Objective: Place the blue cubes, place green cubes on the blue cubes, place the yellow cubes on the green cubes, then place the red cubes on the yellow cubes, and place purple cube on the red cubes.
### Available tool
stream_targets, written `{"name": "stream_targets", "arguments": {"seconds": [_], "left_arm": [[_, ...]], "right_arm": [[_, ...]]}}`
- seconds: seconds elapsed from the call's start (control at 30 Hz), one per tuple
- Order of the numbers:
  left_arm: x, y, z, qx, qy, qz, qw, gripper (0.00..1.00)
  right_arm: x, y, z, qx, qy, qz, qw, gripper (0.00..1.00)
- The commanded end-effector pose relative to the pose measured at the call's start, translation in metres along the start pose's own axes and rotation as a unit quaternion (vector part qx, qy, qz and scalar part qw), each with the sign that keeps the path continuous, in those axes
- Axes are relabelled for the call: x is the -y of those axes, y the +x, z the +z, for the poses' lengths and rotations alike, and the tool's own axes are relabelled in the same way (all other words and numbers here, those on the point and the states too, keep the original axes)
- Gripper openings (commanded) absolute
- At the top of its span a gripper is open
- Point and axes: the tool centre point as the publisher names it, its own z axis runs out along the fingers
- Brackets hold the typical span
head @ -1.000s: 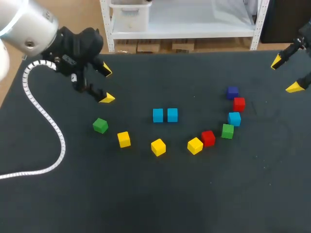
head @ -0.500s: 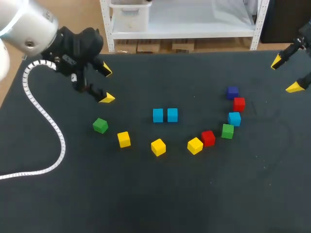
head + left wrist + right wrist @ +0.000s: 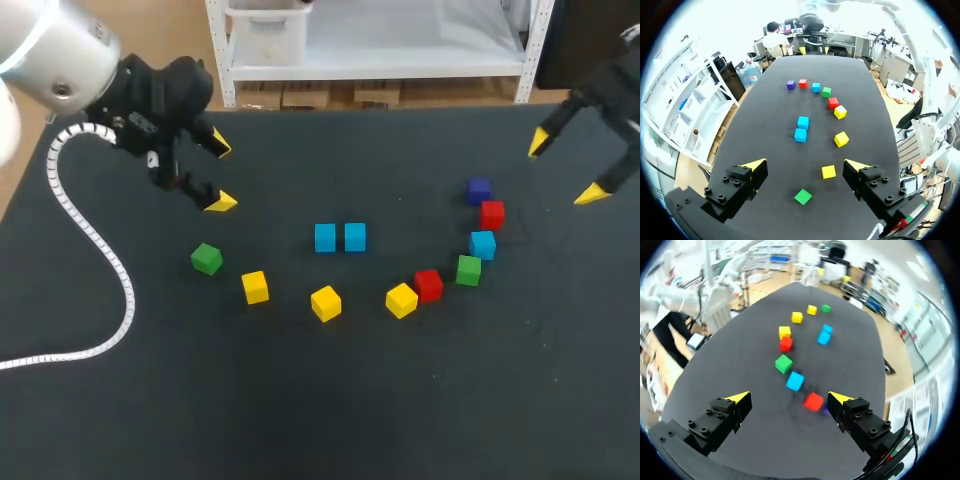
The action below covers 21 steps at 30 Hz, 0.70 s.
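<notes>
head view: finds right gripper spread and empty, blue cube between red and green ones near it toward the middle of the dark table, well apart from left gripper, likewise spread. left wrist view: notes green cube under that gripper. right wrist view: places that blue cube just ahead, red cube close beside it.

The dark surface bears two blue cubes side by side at its middle, a lone green cube at their 9 o'clock, two yellow cubes at 8 and 6, and a curved row of six cubes (yellow, red, green, blue, red, purple) from 4 to 2 o'clock.
</notes>
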Motion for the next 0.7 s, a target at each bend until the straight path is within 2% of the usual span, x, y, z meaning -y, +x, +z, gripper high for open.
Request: {"name": "stream_targets", "arguments": {"seconds": [0.03,0.13,0.3,0.47,0.57,0.7], "left_arm": [[-0.001,0.000,0.000,0.001,0.001,0.001,1.000,1.00],[-0.001,0.000,0.000,0.001,0.001,0.001,1.000,1.00],[-0.001,0.000,0.000,0.001,0.001,0.001,1.000,1.00],[-0.001,0.000,0.000,0.001,0.001,0.001,1.000,1.00],[-0.001,0.000,0.000,0.001,0.001,0.001,1.000,1.00],[-0.001,0.000,0.000,0.001,0.001,0.001,1.000,1.00]], "right_arm": [[0.004,-0.007,0.014,-0.007,-0.048,-0.095,0.994,1.00],[0.006,-0.012,0.022,-0.008,-0.087,-0.159,0.983,1.00],[0.012,-0.015,0.038,-0.015,-0.147,-0.251,0.957,1.00],[0.015,-0.017,0.049,-0.002,-0.182,-0.326,0.928,1.00],[0.016,-0.017,0.058,-0.005,-0.205,-0.375,0.904,1.00],[0.018,-0.015,0.070,-0.023,-0.226,-0.416,0.881,1.00]]}}
